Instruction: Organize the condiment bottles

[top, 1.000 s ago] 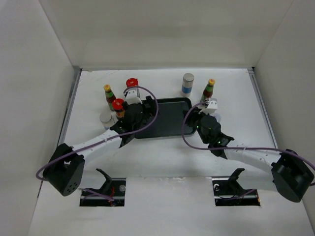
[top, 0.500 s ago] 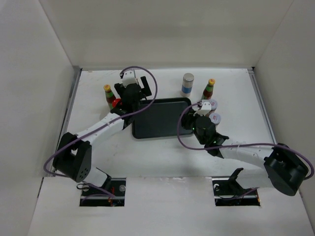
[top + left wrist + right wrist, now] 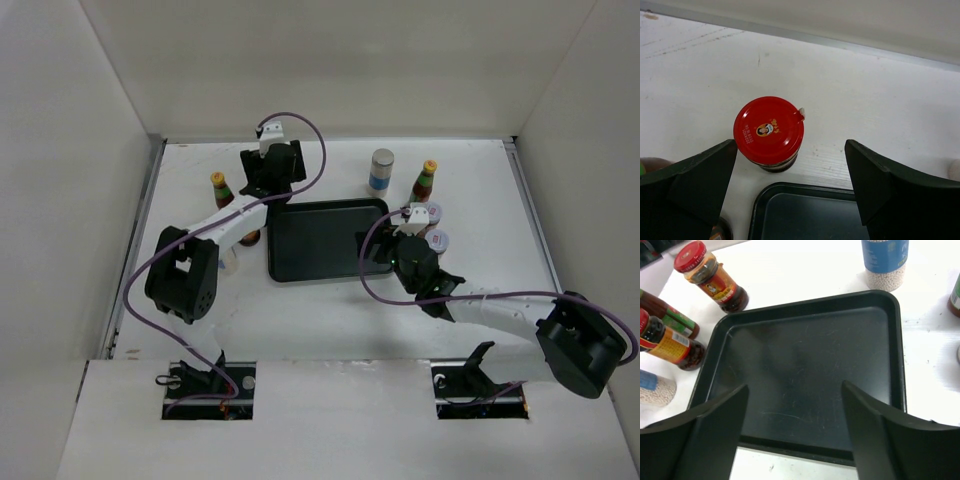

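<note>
White-walled table, black tray (image 3: 300, 262) in middle. I see my left gripper (image 3: 272, 168) spread, empty, over red-lidded jar (image 3: 768, 131) just beside tray's far left corner. Jar off-centre between jaws: descent could tip it. My right gripper (image 3: 794, 387) spread, empty, over tray.

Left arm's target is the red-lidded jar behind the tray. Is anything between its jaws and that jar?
Nothing visible. The left gripper has its jaws open, the red-lidded jar upright just ahead, nearer the left one. The tray lies beside the jar, not between.
</note>
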Tool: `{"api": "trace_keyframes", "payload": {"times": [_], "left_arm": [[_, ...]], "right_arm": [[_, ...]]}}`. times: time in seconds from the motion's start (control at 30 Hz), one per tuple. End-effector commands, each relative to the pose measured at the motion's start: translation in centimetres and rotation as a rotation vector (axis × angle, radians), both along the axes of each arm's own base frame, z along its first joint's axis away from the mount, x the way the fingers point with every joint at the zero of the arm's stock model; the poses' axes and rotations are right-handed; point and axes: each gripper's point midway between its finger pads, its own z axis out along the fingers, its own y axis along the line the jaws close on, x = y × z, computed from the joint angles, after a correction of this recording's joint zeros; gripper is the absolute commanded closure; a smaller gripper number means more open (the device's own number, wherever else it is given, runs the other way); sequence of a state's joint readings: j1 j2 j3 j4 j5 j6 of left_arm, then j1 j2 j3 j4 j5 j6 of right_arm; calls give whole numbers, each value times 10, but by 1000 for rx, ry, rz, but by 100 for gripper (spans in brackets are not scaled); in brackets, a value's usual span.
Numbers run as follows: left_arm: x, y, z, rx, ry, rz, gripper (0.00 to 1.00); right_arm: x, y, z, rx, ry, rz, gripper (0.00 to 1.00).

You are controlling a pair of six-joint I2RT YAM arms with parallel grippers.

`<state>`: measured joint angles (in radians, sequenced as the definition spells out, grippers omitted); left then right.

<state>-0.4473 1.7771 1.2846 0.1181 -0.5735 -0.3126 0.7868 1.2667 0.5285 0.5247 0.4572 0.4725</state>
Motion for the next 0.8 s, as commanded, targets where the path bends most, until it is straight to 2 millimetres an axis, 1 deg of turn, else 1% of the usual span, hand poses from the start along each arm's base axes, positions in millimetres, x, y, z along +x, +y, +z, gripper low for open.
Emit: {"api": "trace_keyframes", "payload": {"times": [0.0, 0.1, 0.17, 0.27, 0.33, 0.47, 0.57, 0.63, 0.7, 0.77], "left_arm": [[3, 7, 18, 28, -18, 35, 8], [4, 16, 16, 46, -20, 74, 7], [8, 21, 11, 41, -9, 83, 6], [16, 23, 0, 47, 11, 86, 7], [20, 25, -9, 39, 26, 84, 8], [24, 31, -19, 29, 43, 94, 8], [29, 29, -29, 12, 58, 80, 8], [32, 28, -33, 3, 64, 72, 9], [35, 25, -36, -7, 67, 58, 11], [38, 23, -38, -15, 73, 45, 18]], "right_arm": [[4, 7, 25, 55, -55, 12, 16], [3, 8, 25, 59, -53, 17, 14], [4, 5, 27, 64, -58, 7, 13], [6, 2, 25, 67, -55, -3, 13], [5, 2, 28, 65, -66, -3, 12], [7, -1, 25, 66, -56, -14, 12], [7, -1, 25, 68, -58, -14, 12], [8, 3, 22, 63, -51, -4, 12], [9, 1, 23, 53, -56, -11, 11], [9, 2, 24, 61, -58, -9, 11]]}}
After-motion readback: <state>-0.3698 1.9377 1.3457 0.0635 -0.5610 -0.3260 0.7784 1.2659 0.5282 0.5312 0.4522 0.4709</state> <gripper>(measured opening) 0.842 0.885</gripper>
